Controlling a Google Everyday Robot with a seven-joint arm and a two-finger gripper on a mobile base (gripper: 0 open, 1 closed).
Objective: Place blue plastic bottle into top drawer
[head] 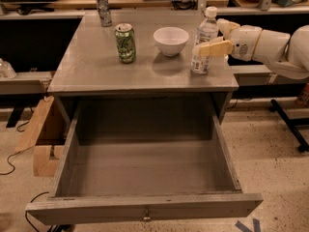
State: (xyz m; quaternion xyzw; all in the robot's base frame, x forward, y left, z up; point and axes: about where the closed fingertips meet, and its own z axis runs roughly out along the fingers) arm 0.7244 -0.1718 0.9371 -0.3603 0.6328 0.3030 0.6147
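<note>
The blue plastic bottle [201, 65] stands upright on the tabletop [91, 69] near its right edge, beside a white bowl [170, 40]. The end effector [208, 37] straddles it, fingers apart. Below, the top drawer [145, 208] is pulled out.

A tall clear white-capped plastic bottle [206, 31] is stood upright between the spread fingers of the gripper [208, 38], above the wide grey top drawer [96, 210], which is pulled out.
</note>
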